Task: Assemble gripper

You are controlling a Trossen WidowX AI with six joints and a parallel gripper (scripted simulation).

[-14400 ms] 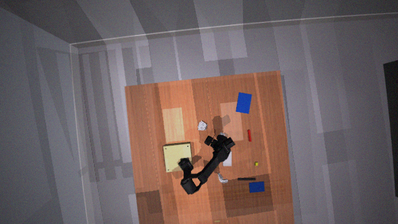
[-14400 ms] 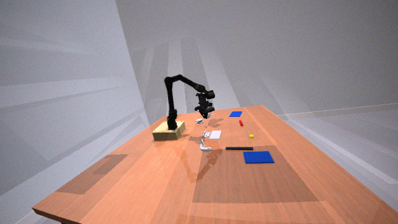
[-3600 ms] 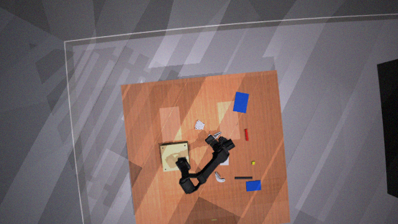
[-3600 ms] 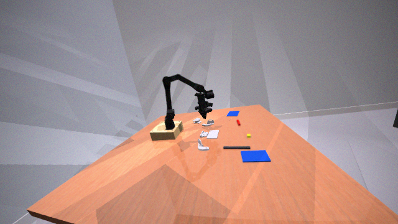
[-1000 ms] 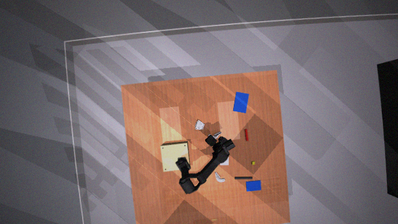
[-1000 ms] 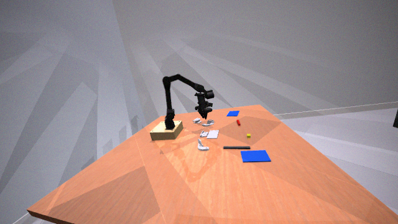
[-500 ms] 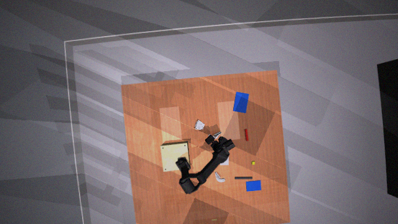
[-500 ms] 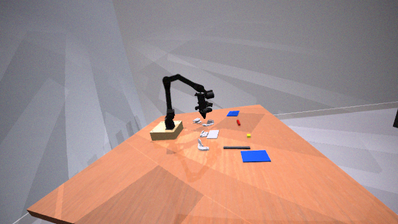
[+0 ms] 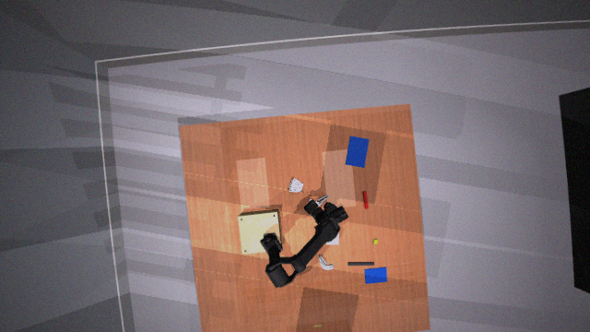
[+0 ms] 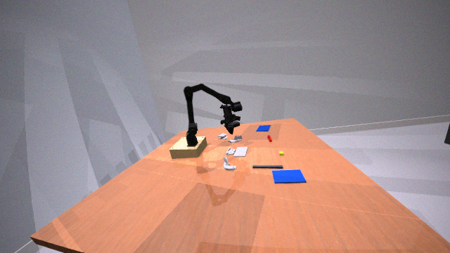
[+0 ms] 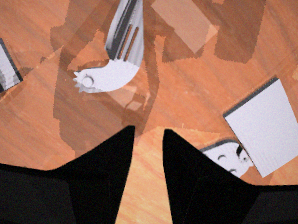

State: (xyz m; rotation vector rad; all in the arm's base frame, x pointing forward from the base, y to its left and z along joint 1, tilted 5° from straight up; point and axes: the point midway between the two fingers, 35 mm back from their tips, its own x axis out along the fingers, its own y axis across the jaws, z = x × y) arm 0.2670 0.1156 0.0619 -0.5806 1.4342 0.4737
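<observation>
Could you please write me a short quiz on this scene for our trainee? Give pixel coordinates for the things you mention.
1. True or false: the gripper (image 9: 312, 207) (image 10: 230, 132) (image 11: 149, 133) has nothing between its fingertips.
2. What colour is the small cube (image 9: 375, 241) (image 10: 281, 153)? A) red B) yellow C) green
3. Fill in: the toothed jaw (image 9: 322, 200) (image 10: 234, 141) (image 11: 111, 76) lying on the table (image 9: 207, 161) (image 10: 140, 218) (image 11: 30, 120) is ____ in colour.

Key: 1. True; 2. B; 3. white
</observation>
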